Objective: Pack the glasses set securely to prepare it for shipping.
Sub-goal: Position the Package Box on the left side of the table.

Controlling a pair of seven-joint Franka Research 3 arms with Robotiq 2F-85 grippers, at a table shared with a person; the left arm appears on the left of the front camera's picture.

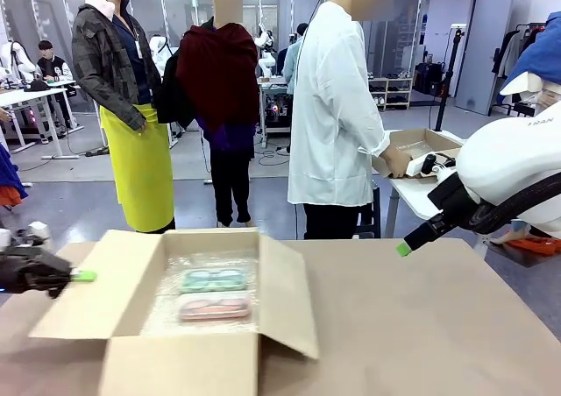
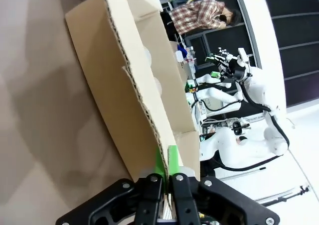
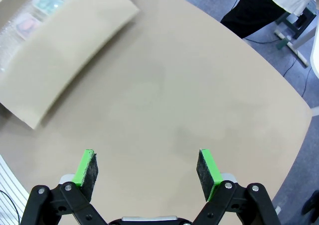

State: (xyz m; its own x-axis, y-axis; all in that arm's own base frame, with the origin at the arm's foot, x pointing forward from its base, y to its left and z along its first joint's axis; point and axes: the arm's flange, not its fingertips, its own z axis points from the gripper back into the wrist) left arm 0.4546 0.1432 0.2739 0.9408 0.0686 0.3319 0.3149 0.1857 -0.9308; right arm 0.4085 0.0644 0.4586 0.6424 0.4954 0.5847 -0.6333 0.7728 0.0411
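The glasses set lies on bubble wrap inside an open cardboard box: a mint green case behind a pale pink case. My left gripper is shut, its tips at the outer edge of the box's left flap. In the left wrist view the shut pads meet the flap's corrugated edge; whether they pinch it I cannot tell. My right gripper hovers open over bare table to the right of the box. Between its fingers lies only tabletop, with both cases far off.
The box's right flap leans outward toward the table's middle. A person in a white coat stands beyond the far edge, turned to another cardboard box on a side table. Brown tabletop stretches right of the box.
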